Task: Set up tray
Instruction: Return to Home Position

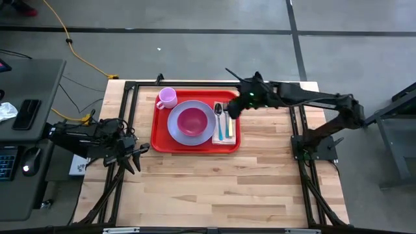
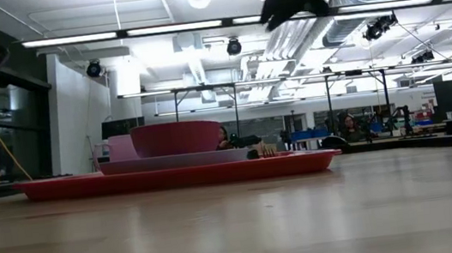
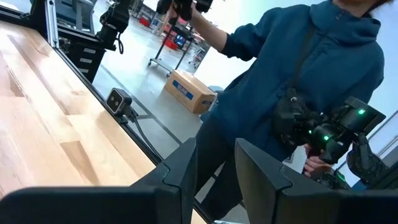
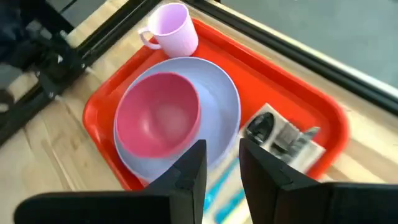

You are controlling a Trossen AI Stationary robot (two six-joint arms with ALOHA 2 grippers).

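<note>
Hovering over the napkin on the red tray, right tool slightly parted, empty; pink bowl on lavender plate, mug nearby. Left tool, likewise parted, sits off-tray.

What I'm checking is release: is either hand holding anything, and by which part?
Nothing. The right hand hovers empty over the red plastic rectangular tray; the left hand waits at the wooden table's left edge.

Left pincer and right pincer both stand narrowly parted.

left gripper narrowly parted — person in blue hoodie beyond
</note>
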